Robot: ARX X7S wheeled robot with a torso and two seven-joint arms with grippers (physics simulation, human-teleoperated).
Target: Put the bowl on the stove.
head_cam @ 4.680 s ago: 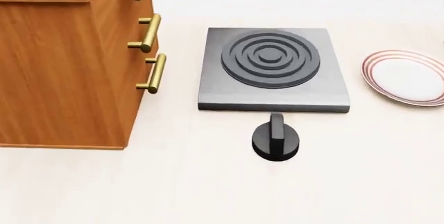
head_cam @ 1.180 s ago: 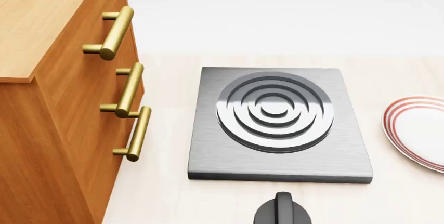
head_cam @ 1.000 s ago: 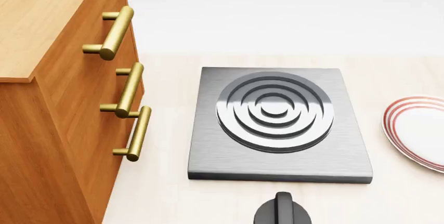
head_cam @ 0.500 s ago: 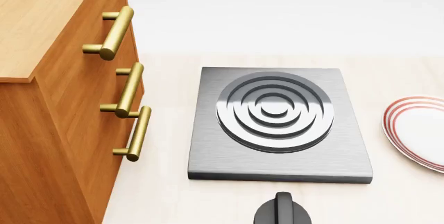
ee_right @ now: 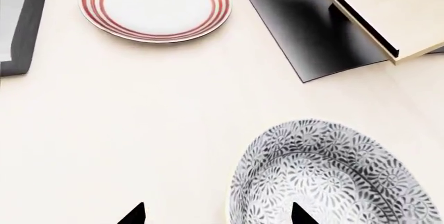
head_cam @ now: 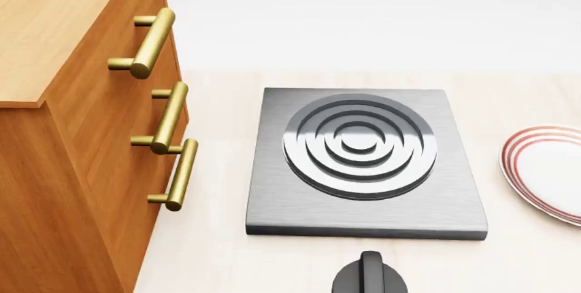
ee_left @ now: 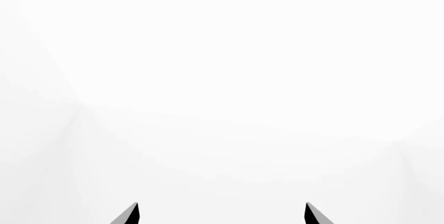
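Note:
The stove (head_cam: pixel 363 160) is a dark grey square slab with raised burner rings, in the middle of the head view; its edge shows in the right wrist view (ee_right: pixel 17 21). The bowl (ee_right: pixel 333 177), white with a grey speckled pattern, shows only in the right wrist view and is out of the head view. My right gripper (ee_right: pixel 216 214) is open just above the bowl's near rim, one fingertip (ee_right: pixel 298 213) over the bowl's inside, the other over bare table. My left gripper (ee_left: pixel 220 213) is open and faces only blank white. Neither gripper shows in the head view.
A wooden cabinet (head_cam: pixel 64 136) with brass handles (head_cam: pixel 168 116) stands left of the stove. A small black knob (head_cam: pixel 368 278) sits in front of the stove. A white plate with red rim rings (head_cam: pixel 549 170) (ee_right: pixel 156 5) lies right of it. A black-based wooden stand (ee_right: pixel 333 21) is beyond the bowl.
The head view came closer to the stove and lower between the earliest frame and 1.2 s ago. It has not changed since.

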